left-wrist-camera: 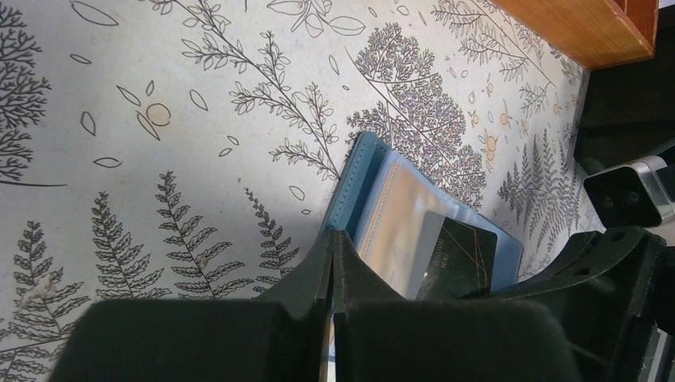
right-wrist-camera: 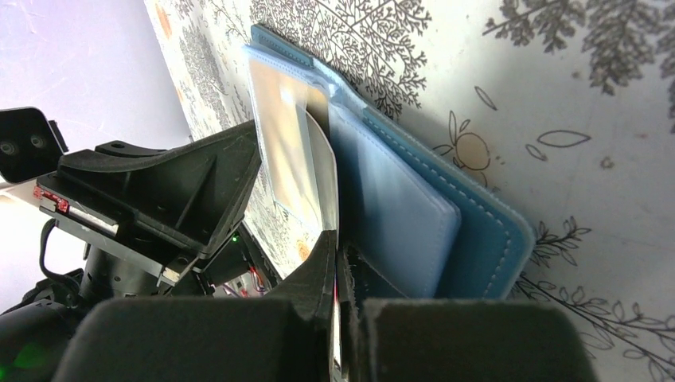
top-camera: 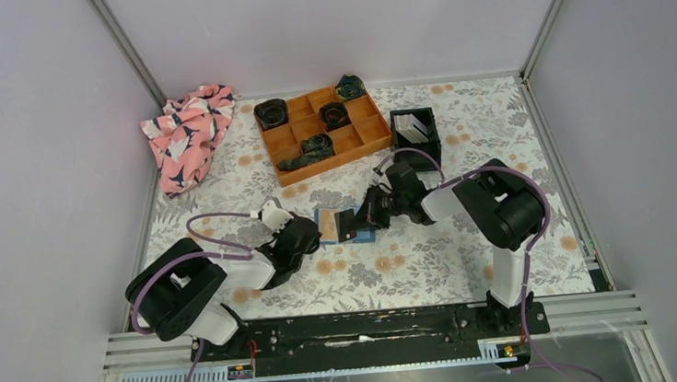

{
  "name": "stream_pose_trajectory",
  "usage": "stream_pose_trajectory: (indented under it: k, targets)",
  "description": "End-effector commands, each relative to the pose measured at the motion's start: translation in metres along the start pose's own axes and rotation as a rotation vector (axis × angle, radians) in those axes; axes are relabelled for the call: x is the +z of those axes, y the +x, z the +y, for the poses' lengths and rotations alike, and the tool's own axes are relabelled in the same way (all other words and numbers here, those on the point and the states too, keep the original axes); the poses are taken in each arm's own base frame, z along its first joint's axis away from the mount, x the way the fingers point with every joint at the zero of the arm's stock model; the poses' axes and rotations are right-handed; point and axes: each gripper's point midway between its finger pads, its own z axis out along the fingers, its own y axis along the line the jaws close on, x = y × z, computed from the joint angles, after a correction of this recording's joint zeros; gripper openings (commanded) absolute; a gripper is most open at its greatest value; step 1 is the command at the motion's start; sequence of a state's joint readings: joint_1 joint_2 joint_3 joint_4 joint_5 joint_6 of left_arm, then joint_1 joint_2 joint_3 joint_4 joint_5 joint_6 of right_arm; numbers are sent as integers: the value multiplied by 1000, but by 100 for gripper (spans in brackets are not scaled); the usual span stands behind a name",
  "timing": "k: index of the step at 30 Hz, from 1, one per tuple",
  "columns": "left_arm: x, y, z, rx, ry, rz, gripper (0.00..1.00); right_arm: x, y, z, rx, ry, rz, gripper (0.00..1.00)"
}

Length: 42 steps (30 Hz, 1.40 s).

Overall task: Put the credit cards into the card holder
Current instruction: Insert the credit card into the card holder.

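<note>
now mid-insert: holder [top-camera: 329,227] lies open mid table [top-camera: 433,257]. left tool [left-wrist-camera: 333,243] pinched shut on its edge, right tool [right-wrist-camera: 336,247] shut on a dark card [left-wrist-camera: 458,259], seemingly part way into a sleeve [left-wrist-camera: 398,215]. next: slide it fully in, keep holder pinned, then let go.

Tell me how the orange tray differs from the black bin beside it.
The orange tray is larger and split into several compartments; the black bin is smaller, with one. The tray holds dark rolled items; the bin holds pale cards. Both are open-topped boxes, side by side.
</note>
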<state>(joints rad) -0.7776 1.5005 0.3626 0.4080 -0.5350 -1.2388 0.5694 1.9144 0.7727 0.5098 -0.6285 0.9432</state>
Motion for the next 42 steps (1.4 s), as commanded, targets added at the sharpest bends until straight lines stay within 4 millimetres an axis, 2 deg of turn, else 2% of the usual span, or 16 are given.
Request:
stream_pose_trajectory:
  k: [1, 16, 23, 28, 37, 42]
  targets:
    - [-9, 30, 84, 200, -242, 135, 0, 7, -5, -31, -5, 144, -39, 0]
    - [-8, 37, 85, 191, -228, 162, 0, 20, 3, -38, -20, 190, -31, 0]
    - [-11, 40, 87, 186, -222, 174, 0, 29, 10, -35, -67, 255, -29, 18]
    - [-13, 41, 87, 176, -211, 179, 0, 21, 6, -37, -72, 298, -77, 17]
    - [-17, 39, 88, 177, -207, 172, 0, 5, -4, -47, -131, 393, -140, 7]
    - [-17, 39, 90, 180, -213, 170, 0, -2, -12, -47, -156, 427, -170, 7]
